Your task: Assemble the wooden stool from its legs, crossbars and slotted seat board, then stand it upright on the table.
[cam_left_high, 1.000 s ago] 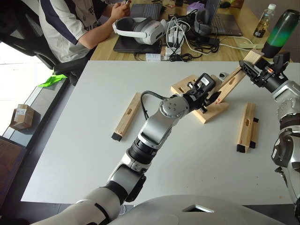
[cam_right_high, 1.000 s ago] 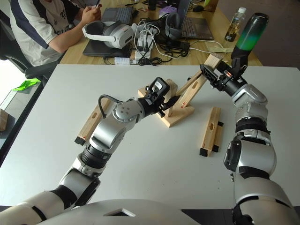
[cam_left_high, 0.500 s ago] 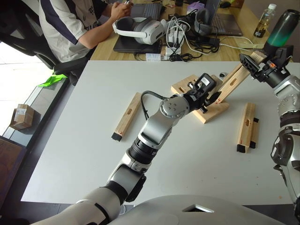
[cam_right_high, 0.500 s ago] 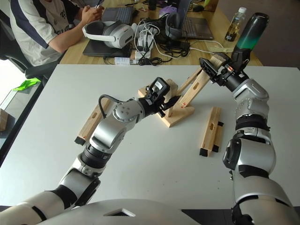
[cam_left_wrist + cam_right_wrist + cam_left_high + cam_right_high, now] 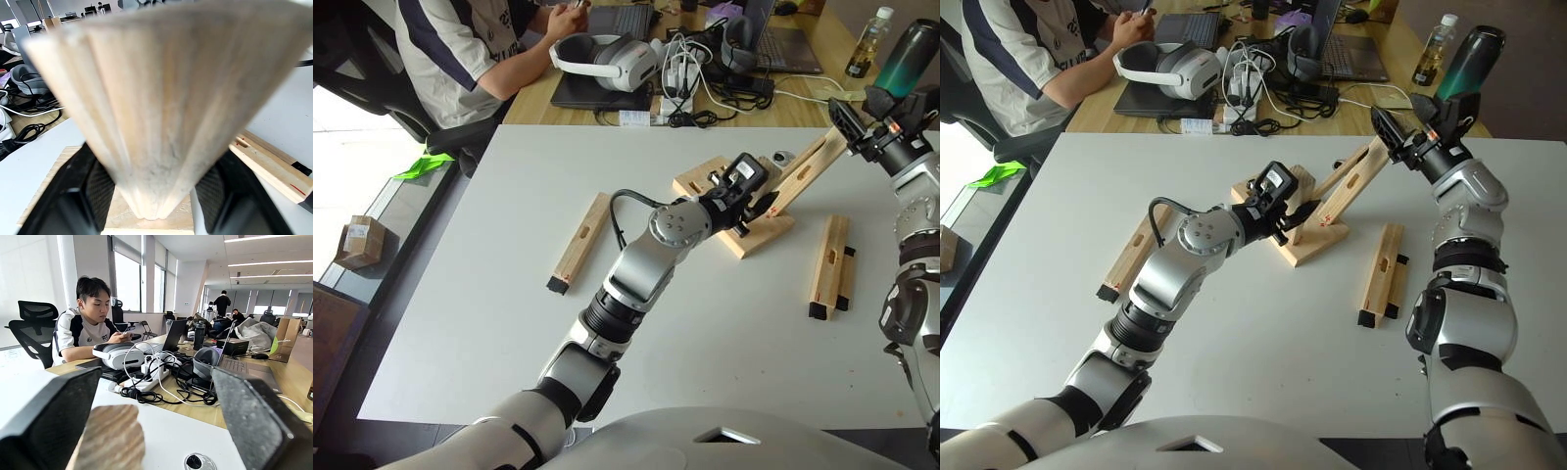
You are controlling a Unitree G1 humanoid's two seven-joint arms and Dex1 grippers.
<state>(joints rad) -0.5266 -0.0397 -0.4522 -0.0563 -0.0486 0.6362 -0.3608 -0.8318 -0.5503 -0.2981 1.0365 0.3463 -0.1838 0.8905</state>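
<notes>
R claw (image 5: 156, 382) let go of leg (image 5: 800, 174) top, L claw (image 5: 756, 203) grips upright post beside it

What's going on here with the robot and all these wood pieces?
The robot is partway through building a stool. Its left hand is shut on an upright post beside a slanted leg, above the seat board lying flat mid-table. The right hand is at the leg's upper end, fingers open on either side of it. One slotted piece lies loose on the robot's left, a pair of pieces on its right.
</notes>
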